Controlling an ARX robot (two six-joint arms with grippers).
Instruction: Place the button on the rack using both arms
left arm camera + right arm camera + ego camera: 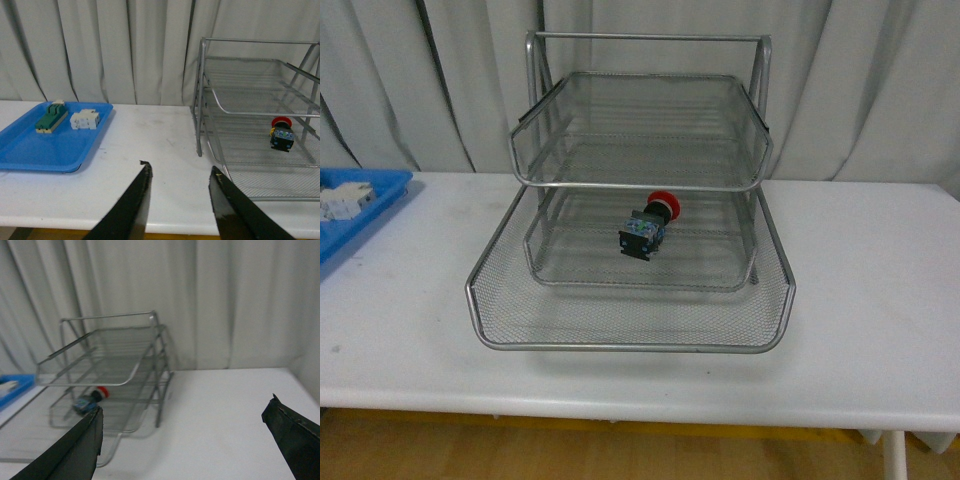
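Observation:
The button (649,226), red cap on a dark blue-green body, lies on its side on the middle tier of the silver mesh rack (630,330). It also shows in the left wrist view (282,134) and the right wrist view (89,399). Neither arm shows in the front view. My left gripper (180,171) is open and empty over the white table, short of the rack's (201,100) left side. My right gripper (185,412) is wide open and empty, well away from the rack (125,352) on its right side.
A blue tray (30,155) at the table's left holds a green-topped beige block (51,117) and a white blocky component (84,119); it shows in the front view (380,195) too. Grey curtains hang behind. The table's front edge lies below the rack.

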